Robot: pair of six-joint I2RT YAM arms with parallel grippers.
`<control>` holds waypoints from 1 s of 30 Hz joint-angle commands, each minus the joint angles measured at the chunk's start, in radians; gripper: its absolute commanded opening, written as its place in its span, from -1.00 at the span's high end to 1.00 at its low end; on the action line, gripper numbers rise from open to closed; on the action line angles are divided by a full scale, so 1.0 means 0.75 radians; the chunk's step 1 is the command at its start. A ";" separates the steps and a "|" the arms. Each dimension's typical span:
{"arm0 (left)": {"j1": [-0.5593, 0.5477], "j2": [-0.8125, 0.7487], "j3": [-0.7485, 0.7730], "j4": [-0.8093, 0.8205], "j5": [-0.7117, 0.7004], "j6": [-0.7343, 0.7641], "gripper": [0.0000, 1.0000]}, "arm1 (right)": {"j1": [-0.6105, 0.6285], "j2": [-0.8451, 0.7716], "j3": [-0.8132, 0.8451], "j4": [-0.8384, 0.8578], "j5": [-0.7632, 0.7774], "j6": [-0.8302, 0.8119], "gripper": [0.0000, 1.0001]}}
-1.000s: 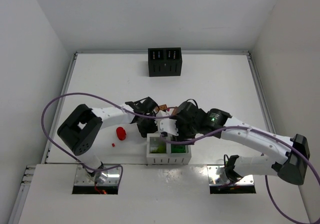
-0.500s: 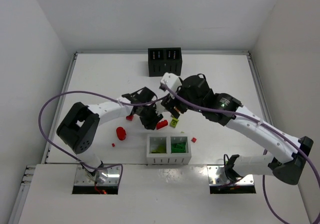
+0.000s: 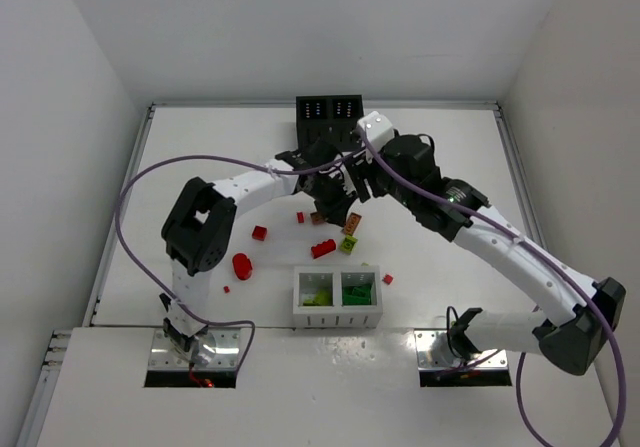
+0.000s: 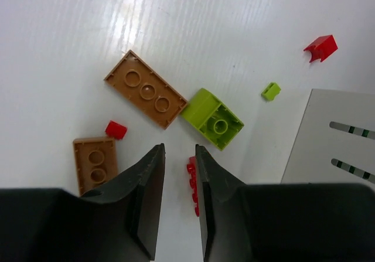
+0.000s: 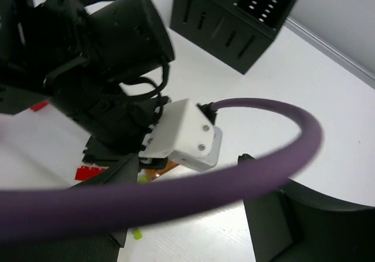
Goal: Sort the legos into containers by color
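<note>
Red, lime and orange-brown legos [image 4: 146, 89] loose on the surface [image 4: 70, 27], directly under the left hand [image 4: 179, 153]: narrow, gripping nothing, a red brick [image 4: 192, 180] at one finger's edge. Right hand [image 5: 190, 158] wide, empty. Probably lining up a pick. Next: centre over one brick, close, carry, likely to the black box [image 3: 329, 124].

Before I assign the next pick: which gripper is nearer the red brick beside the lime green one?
Left. The left gripper hovers almost directly over the red brick. The right gripper sits farther back, toward the black container.
</note>
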 commanded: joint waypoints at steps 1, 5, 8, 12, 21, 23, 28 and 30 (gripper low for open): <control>-0.018 0.055 0.074 -0.139 0.100 0.063 0.33 | -0.038 0.009 0.004 0.110 0.076 0.083 -0.37; -0.018 0.041 0.038 -0.172 0.128 0.147 0.09 | -0.138 0.024 -0.008 0.097 0.043 0.122 -0.40; -0.030 0.041 0.023 -0.199 0.140 0.184 0.04 | -0.183 0.050 -0.008 0.069 0.029 0.169 -0.47; -0.043 0.041 0.011 -0.217 0.155 0.203 0.04 | -0.219 0.079 0.018 0.036 0.014 0.204 -0.52; -0.071 0.090 0.025 -0.187 0.167 0.117 0.12 | -0.289 0.106 0.018 -0.017 -0.043 0.278 -0.54; -0.083 0.102 0.025 -0.171 0.155 0.101 0.16 | -0.289 0.106 0.018 -0.030 -0.055 0.278 -0.54; -0.084 0.141 0.050 -0.146 0.155 0.054 0.19 | -0.316 0.118 0.018 -0.042 -0.055 0.278 -0.54; -0.084 0.155 0.050 -0.132 0.155 0.035 0.19 | -0.328 0.118 0.018 -0.042 -0.055 0.292 -0.54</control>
